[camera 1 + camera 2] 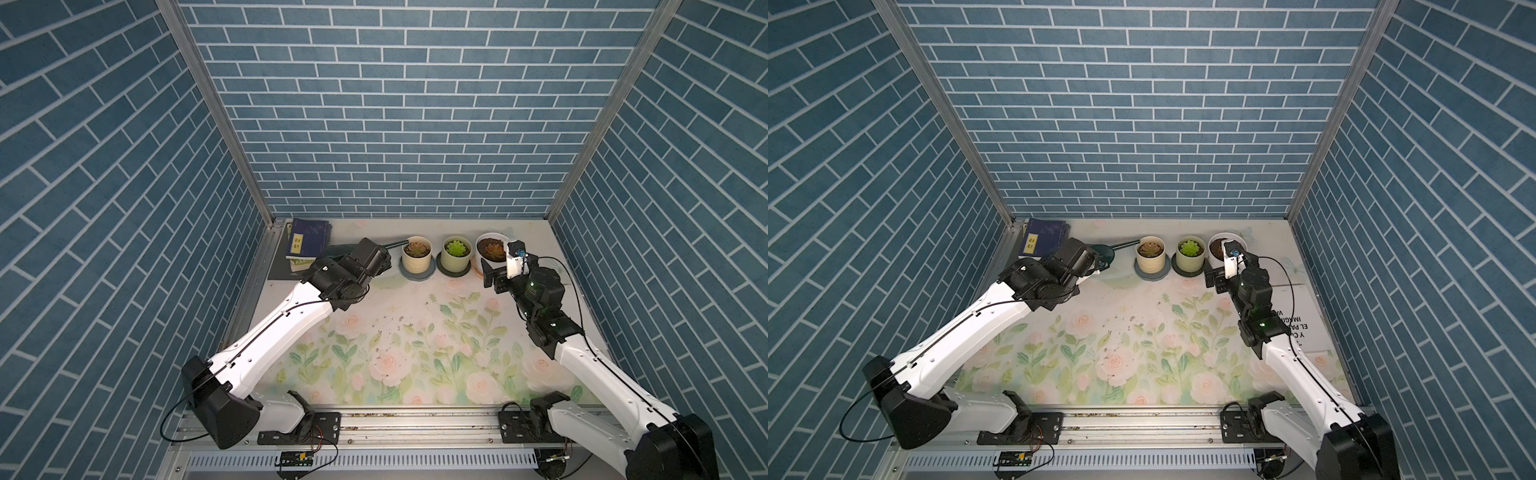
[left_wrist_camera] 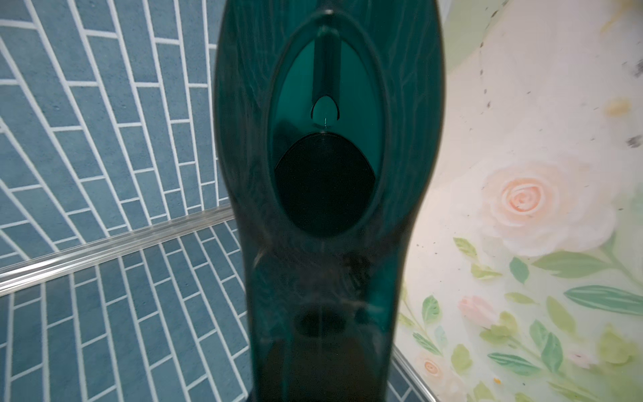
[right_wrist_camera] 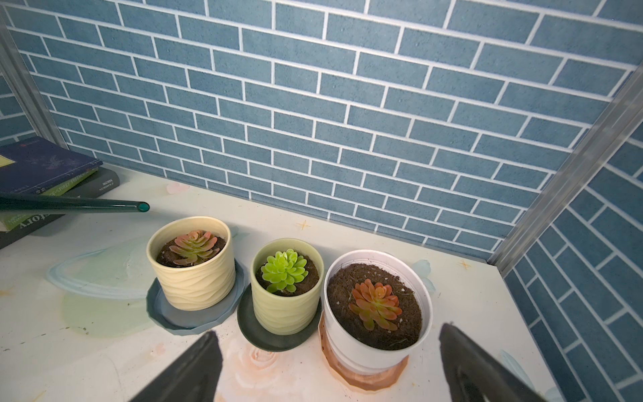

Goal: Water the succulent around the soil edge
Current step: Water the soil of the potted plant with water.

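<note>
Three potted succulents stand in a row at the back: a cream pot (image 1: 417, 257) (image 3: 195, 268) with a pink-green rosette, a green pot (image 1: 456, 254) (image 3: 285, 289) and a white pot (image 1: 492, 248) (image 3: 377, 306) with an orange rosette. My left gripper (image 1: 1096, 266) is shut on a dark green translucent watering can (image 2: 327, 209) (image 1: 1105, 254), which hides its jaws in the left wrist view. The spout tip (image 3: 142, 207) (image 1: 401, 242) hangs just left of the cream pot's rim, apart from it. My right gripper (image 3: 327, 369) (image 1: 492, 276) stands open in front of the white pot, holding nothing.
A stack of books (image 1: 307, 243) lies in the back left corner, behind the can. Each pot sits on a saucer (image 3: 195, 315). Soil crumbs (image 1: 390, 328) dot the floral mat. White printed paper (image 1: 1304, 316) lies along the right wall. Blue brick walls close three sides.
</note>
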Controlling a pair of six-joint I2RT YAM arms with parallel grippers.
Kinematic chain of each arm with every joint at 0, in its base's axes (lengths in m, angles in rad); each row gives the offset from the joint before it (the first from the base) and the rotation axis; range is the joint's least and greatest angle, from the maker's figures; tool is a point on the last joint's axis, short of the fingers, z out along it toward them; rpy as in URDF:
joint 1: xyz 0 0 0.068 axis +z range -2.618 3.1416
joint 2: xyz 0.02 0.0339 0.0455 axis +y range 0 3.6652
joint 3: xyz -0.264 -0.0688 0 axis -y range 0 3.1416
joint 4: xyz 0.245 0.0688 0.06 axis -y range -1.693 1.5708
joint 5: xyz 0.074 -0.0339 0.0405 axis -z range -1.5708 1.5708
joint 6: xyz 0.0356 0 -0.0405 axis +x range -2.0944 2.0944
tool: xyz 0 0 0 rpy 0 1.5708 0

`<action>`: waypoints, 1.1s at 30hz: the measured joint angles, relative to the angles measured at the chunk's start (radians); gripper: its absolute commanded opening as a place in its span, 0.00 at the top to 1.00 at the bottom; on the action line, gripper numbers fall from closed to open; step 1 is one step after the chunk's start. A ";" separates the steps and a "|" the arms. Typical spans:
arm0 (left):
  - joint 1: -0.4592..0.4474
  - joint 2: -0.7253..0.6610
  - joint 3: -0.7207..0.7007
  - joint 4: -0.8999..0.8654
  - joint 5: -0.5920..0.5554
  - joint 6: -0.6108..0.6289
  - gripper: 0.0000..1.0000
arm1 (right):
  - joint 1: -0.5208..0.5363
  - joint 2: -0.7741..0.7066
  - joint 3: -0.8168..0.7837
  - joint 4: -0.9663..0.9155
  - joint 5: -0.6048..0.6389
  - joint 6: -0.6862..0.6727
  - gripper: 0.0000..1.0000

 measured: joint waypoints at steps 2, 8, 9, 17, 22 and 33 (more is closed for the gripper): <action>0.000 0.019 0.005 0.002 -0.021 0.009 1.00 | 0.000 0.000 0.000 0.000 0.000 0.000 0.01; -0.004 0.078 0.038 0.018 -0.064 0.032 1.00 | 0.000 0.000 0.000 0.000 0.000 0.000 0.01; -0.006 0.082 0.042 0.022 -0.068 0.035 1.00 | 0.000 0.000 0.000 0.000 0.000 0.000 0.01; -0.039 0.084 0.058 0.054 -0.073 0.060 1.00 | 0.000 0.000 0.000 0.000 0.000 0.000 0.01; -0.065 0.084 0.058 0.063 -0.051 0.069 1.00 | 0.000 0.000 0.000 0.000 0.000 0.000 0.01; -0.077 0.007 0.024 0.048 -0.009 0.048 1.00 | 0.000 0.000 0.000 0.000 0.000 0.000 0.01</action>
